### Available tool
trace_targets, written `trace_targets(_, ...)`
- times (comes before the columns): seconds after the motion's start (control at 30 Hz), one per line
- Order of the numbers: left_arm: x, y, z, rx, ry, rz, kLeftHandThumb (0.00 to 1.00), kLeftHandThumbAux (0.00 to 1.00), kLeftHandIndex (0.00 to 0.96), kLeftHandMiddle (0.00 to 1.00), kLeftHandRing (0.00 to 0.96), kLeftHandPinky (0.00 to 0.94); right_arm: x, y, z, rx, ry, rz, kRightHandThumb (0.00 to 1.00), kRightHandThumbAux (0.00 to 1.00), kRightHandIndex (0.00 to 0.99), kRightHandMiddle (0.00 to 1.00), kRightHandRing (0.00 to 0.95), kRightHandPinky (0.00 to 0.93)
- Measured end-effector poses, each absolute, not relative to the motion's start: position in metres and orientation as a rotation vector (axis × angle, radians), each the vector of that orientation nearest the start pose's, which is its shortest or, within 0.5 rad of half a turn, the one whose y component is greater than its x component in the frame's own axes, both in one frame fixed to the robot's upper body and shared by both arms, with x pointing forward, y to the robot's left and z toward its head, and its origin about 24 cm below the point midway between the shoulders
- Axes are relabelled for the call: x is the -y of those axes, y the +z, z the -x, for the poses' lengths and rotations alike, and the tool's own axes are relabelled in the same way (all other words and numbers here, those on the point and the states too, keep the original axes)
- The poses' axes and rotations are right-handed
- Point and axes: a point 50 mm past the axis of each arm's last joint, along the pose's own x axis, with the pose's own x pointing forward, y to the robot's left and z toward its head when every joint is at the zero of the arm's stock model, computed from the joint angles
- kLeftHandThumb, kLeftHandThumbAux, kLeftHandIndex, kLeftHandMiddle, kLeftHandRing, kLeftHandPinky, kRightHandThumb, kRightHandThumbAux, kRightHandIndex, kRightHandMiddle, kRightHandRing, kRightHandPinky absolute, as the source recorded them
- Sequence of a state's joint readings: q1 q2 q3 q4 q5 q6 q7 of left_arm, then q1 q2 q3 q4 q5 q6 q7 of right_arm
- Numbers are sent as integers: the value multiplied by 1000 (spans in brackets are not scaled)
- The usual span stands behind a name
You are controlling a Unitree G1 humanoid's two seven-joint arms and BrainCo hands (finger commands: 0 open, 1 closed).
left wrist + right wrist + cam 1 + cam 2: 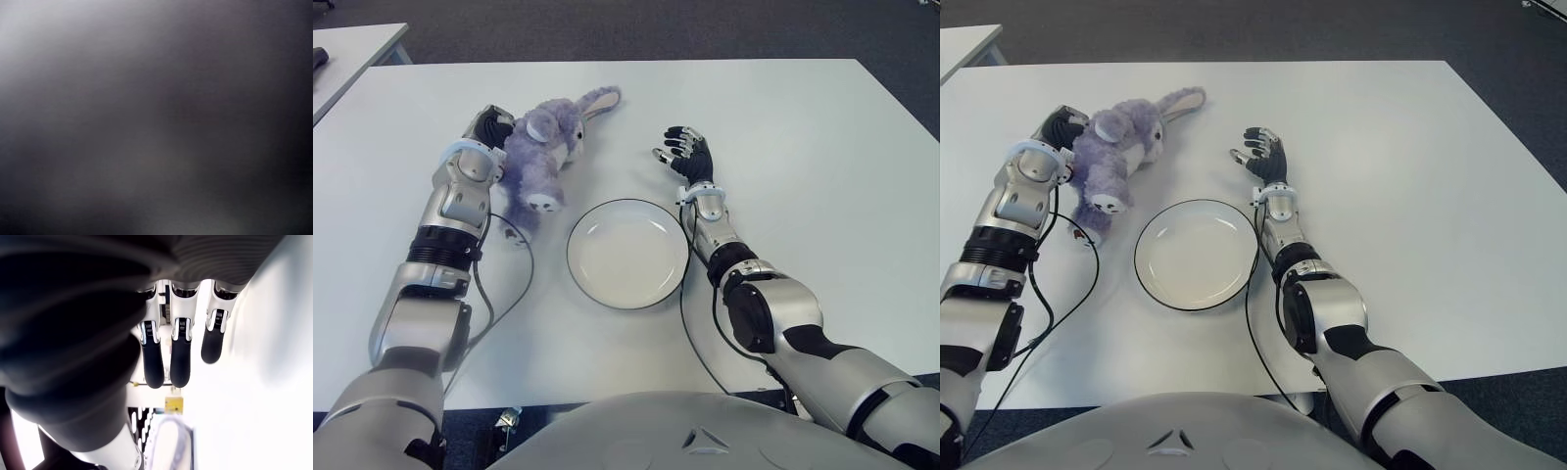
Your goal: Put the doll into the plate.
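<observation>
Doll (543, 157) lies beside left hand (489, 130), ears pointing away from plate (627, 253)

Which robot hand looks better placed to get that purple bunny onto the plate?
Probably the left robot hand: it is pressed against the doll, left of the plate. The right robot hand shows beyond the plate, fingers spread, holding nothing.

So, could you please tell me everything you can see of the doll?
The doll is a lilac plush rabbit with paler muzzle and foot soles and long ears. It lies on the white table, ears pointing away from the robot, feet toward the plate but outside it. The left hand is pressed against its left side; whether the hand grips it cannot be told. The right hand is apart from it, open.
</observation>
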State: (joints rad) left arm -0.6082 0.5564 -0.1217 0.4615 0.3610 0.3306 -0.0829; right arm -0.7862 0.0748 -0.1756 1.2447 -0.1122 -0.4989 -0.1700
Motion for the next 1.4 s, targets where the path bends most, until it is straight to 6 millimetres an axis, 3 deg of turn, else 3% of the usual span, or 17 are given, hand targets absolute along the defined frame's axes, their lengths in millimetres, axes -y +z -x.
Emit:
trace_targets(0.5, -251, 137, -355, -161, 139, -967, 954, 640, 778, 852, 857, 866, 90, 40, -359, 1, 3, 2, 228, 949, 290, 304, 274, 230)
trace_targets(0.77, -255, 142, -354, -158, 159, -1004, 951, 635, 766, 846, 855, 869, 90, 40, -359, 1, 0, 3, 249, 949, 292, 307, 275, 218)
trace_targets(1.13, -251, 165, -354, -108, 146, -1048, 952, 627, 764, 847, 857, 873, 91, 40, -359, 1, -6, 3, 306, 952, 287, 306, 280, 218)
trace_targets(1.4, -239, 184, -353, -48, 96, -1084, 960, 625, 776, 855, 863, 873, 90, 40, -359, 2, 0, 7, 214, 948, 304, 324, 295, 235)
